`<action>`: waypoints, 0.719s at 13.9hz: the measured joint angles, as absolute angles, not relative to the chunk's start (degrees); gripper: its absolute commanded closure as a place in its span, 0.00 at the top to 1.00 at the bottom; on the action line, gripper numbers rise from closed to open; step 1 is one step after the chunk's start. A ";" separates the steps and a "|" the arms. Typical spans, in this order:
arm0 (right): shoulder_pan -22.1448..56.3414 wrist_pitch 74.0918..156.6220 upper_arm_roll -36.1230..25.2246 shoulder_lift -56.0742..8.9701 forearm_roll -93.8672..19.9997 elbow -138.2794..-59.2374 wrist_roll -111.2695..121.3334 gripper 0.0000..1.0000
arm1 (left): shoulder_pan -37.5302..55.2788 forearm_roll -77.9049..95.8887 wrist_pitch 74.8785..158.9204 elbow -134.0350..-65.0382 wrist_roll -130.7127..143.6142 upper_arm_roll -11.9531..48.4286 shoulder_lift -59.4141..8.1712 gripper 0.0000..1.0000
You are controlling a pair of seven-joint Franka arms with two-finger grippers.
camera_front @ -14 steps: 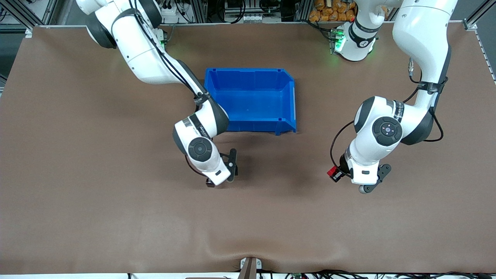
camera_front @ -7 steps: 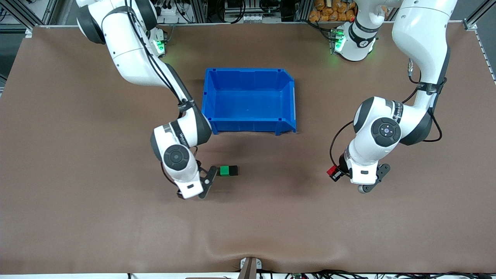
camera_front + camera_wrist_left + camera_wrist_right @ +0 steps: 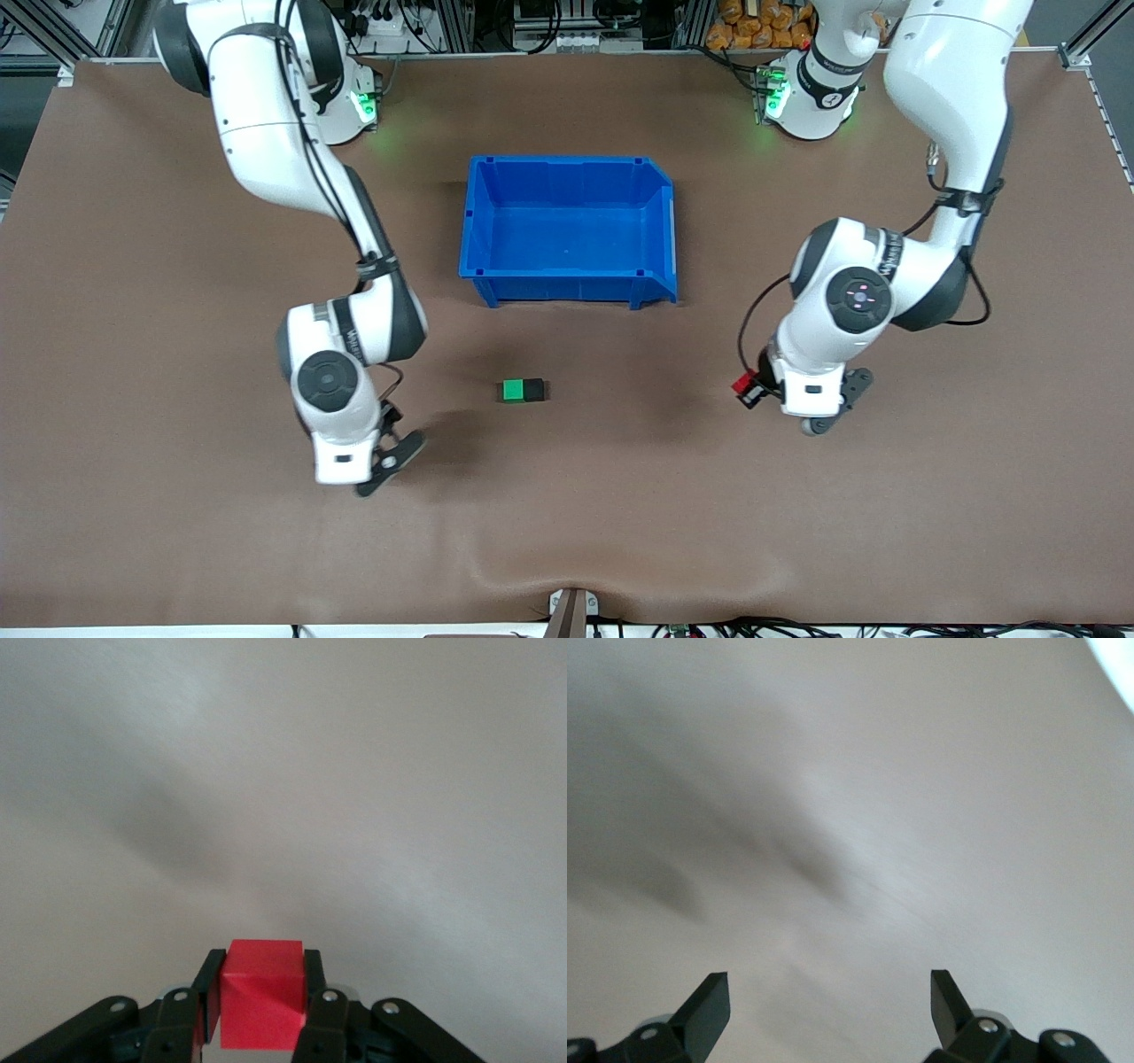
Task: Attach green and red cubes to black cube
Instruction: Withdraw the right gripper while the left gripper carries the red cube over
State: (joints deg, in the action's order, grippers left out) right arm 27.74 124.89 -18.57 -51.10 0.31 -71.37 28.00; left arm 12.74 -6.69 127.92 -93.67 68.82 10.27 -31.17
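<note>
Now we see the green cube (image 3: 511, 390) and the black cube (image 3: 532, 390) lying side by side on the table (image 3: 177, 549), touching face to face, the green one toward the right arm's end. The pair sits nearer the front camera than the blue bin (image 3: 656, 232), a little apart from its low wall.

The red cube (image 3: 261, 1005) is off the table, pinched between the two fingers (image 3: 314, 997) of the left gripper (image 3: 751, 392). In the front view we catch only a red corner of it (image 3: 741, 384) showing from under the left wrist, over bare table toward the left arm's end, well apart from the green and black pair. In the left wrist view the fingers press flat against two facing sides of the cube, which sits square in the grip, with only plain table below it.

The right gripper (image 3: 830, 1001) hangs over bare table toward the right arm's end of the pair. Its fingers (image 3: 709, 1003) stand wide apart and we see nothing between them, only plain table below. In the front view this gripper (image 3: 387, 458) shows under the right arm's wrist, apart from the green cube.
</note>
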 measured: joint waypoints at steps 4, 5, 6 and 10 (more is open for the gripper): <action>18.82 126.64 -19.19 -49.86 -4.45 -71.16 26.84 1.00 | 19.65 -2.36 127.93 -83.80 79.59 10.25 -39.08 0.00; 16.28 126.93 -19.20 -49.52 -7.26 -71.15 27.06 1.00 | 20.58 -1.92 127.92 -81.49 81.44 10.27 -41.02 0.00; 14.08 127.59 -19.18 -49.33 -9.36 -71.14 27.34 1.00 | 21.29 -1.60 127.92 -79.41 82.92 10.26 -42.83 0.00; 9.14 128.56 -19.06 -49.20 -11.17 -71.15 27.61 1.00 | 24.22 0.52 128.24 -71.72 89.96 10.26 -49.68 0.00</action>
